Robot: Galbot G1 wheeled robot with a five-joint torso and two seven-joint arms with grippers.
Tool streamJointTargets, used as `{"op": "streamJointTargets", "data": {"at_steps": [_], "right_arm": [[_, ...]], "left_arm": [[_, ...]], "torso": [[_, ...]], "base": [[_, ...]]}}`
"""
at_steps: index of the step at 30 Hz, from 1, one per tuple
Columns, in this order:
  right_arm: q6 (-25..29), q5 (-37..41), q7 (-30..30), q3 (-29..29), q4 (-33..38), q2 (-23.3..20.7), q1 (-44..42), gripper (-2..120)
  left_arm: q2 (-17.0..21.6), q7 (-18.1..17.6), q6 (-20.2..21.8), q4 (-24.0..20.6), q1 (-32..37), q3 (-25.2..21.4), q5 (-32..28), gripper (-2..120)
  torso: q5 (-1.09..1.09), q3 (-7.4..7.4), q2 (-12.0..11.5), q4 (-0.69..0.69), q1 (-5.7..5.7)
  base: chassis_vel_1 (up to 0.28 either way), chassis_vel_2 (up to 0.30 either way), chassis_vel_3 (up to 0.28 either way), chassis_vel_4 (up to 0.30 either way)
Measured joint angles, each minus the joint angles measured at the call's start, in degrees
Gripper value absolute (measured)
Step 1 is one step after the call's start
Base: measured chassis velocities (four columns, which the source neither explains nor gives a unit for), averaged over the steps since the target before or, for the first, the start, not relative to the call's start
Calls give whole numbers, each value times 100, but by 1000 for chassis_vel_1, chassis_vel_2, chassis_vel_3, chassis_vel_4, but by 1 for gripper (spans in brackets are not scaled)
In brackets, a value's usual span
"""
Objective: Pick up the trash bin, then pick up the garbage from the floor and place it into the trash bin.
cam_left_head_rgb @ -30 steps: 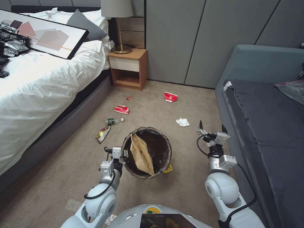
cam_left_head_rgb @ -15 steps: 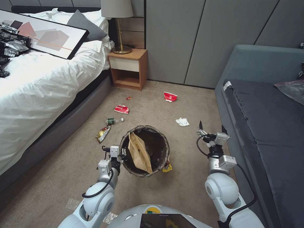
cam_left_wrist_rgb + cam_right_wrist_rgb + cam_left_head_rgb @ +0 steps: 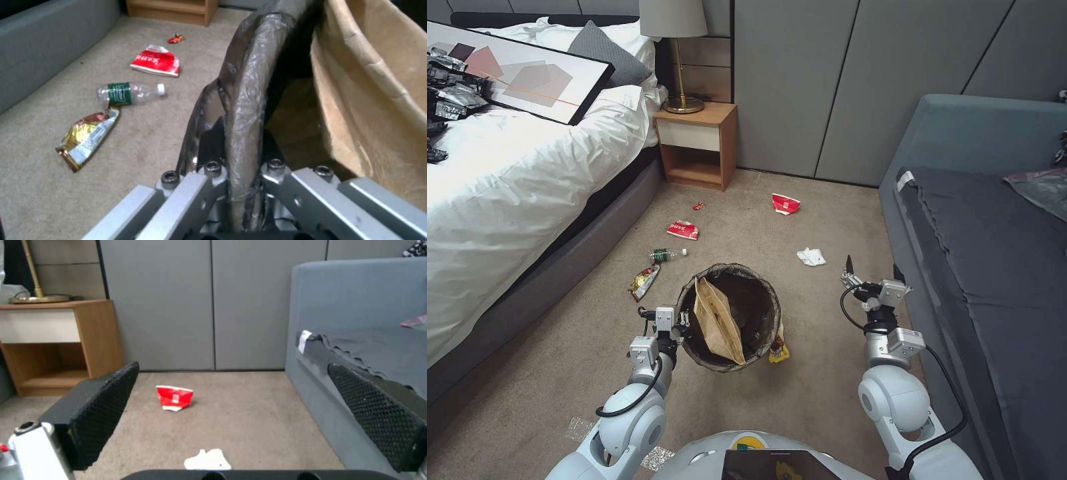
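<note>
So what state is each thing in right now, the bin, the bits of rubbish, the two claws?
trash bin: held, tilted
paper bag: inside bin
bottle: lying on carpet
red cup: crushed, on carpet
left gripper: clamped on bin rim
right gripper: open, empty

I see open carpet [image 3: 827, 220] running up the frame's middle, hemmed by the bed [image 3: 527, 200] on the left, the sofa [image 3: 987, 267] on the right and the nightstand [image 3: 697, 143] at the top. The trash bin [image 3: 728, 317] blocks lower centre; bare floor lies around the tissue [image 3: 812, 257] and red cup [image 3: 785, 203].
</note>
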Motion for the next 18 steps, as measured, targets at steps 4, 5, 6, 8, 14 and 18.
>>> {"op": "streamJointTargets", "data": {"at_steps": [4, 5, 6, 8, 14, 18], "right_arm": [[66, 0, -35, 0, -23, -48, -5, 100], [145, -2, -81, 2, -79, -96, 9, 100], [178, 7, -123, 5, -109, -136, 25, 100], [190, 17, -143, 7, -122, -156, 34, 100], [218, 88, -217, -19, -258, -288, 106, 100], [188, 244, -235, -54, -302, -331, 109, 100]], "left_arm": [[0, 0, 0, 10, -12, 7, 3, 0], [-4, 0, 0, 22, -15, 10, 6, 0], [-11, -1, 0, 29, -16, 12, 10, 0], [-14, -1, 0, 32, -16, 14, 12, 0], [-36, -1, -1, 63, -11, 28, 31, 0], [-44, -2, -1, 88, -16, 31, 35, 0]], "torso": [[0, 0, 0, 0, 0], [0, 0, 0, -1, 0], [0, 0, 0, 0, 0], [0, 0, 0, 0, 0], [0, 1, 0, 0, 0], [0, 1, 0, 0, 0]], "base": [[0, 0, 0, 0], [0, 0, 0, 0], [0, 0, 0, 0], [0, 0, 0, 0], [0, 0, 0, 0], [0, 0, 0, 0]]}}
